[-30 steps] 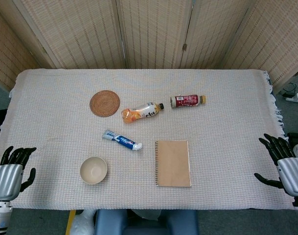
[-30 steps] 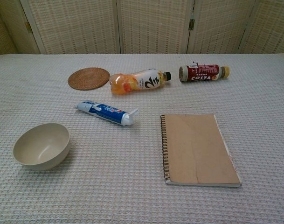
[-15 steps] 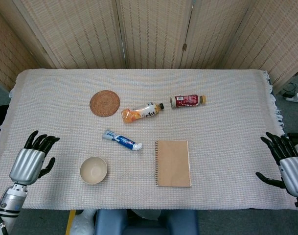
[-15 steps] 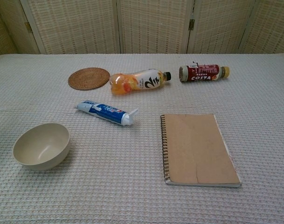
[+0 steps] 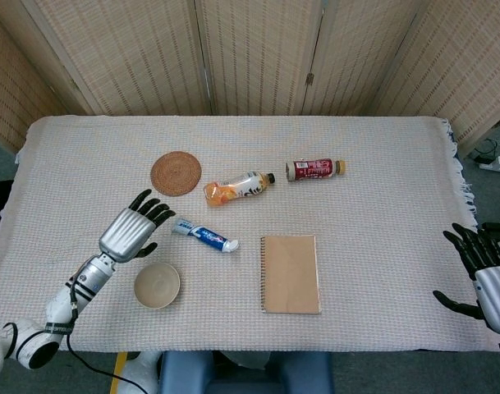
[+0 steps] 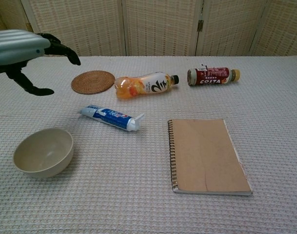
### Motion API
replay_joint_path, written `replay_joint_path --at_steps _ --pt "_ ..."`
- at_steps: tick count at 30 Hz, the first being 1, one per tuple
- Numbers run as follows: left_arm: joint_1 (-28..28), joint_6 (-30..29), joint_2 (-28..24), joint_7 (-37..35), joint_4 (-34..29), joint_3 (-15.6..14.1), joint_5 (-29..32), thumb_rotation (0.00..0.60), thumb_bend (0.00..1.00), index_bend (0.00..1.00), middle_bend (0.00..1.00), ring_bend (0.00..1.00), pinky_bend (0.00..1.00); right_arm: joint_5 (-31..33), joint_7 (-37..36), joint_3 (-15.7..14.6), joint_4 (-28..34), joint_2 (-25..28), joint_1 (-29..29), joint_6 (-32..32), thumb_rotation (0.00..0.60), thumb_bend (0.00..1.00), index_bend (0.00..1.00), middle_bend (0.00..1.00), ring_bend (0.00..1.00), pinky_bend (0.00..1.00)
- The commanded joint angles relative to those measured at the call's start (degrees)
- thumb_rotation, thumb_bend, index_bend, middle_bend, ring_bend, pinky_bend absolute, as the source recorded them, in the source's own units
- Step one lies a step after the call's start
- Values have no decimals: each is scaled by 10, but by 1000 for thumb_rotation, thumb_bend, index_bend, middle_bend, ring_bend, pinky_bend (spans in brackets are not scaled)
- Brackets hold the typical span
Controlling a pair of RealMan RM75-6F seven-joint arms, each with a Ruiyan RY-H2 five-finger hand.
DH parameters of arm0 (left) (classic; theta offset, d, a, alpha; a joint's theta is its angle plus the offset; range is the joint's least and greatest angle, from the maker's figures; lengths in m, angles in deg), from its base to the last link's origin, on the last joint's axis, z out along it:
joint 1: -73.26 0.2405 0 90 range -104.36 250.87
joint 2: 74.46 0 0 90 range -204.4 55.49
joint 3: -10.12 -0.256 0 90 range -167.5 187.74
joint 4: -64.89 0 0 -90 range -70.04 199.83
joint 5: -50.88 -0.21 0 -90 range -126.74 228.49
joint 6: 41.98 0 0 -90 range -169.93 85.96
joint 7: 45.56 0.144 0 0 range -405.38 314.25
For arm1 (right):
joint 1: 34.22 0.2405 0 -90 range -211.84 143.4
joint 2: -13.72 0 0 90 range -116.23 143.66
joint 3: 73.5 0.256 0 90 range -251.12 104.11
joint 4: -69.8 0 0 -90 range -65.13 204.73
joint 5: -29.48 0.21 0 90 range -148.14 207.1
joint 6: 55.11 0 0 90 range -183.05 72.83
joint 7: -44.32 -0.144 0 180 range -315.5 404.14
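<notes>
On the table (image 5: 381, 164), our left robot hand (image 5: 133, 231) hangs wide and empty by the toothpaste (image 5: 205, 235); nothing is picked up yet.

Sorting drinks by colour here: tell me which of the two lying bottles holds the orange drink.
The clear plastic bottle with orange drink and a black cap, lying beside the round woven coaster. The other, the red-labelled bottle with a yellow cap, lies further right.

The left hand (image 5: 133, 232) hovers outstretched with fingers spread; the right hand (image 5: 486, 277) is held open, higher up.
</notes>
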Motion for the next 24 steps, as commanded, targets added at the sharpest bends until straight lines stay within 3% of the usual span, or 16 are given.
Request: replay_joint_path --at_steps 1,15,24 --pt "-38 41 38 -13 43 9 22 600 344 247 242 185 84 2 1 1 1 1 0 2 600 219 101 61 73 0" --pt "-119 138 140 37 160 -6 92 600 408 295 242 185 76 15 0 6 -1 0 4 16 600 220 101 63 79 0" --pt "-135 154 184 55 205 -19 130 600 408 312 242 192 77 21 -2 8 -4 -1 6 24 600 220 101 63 81 0"
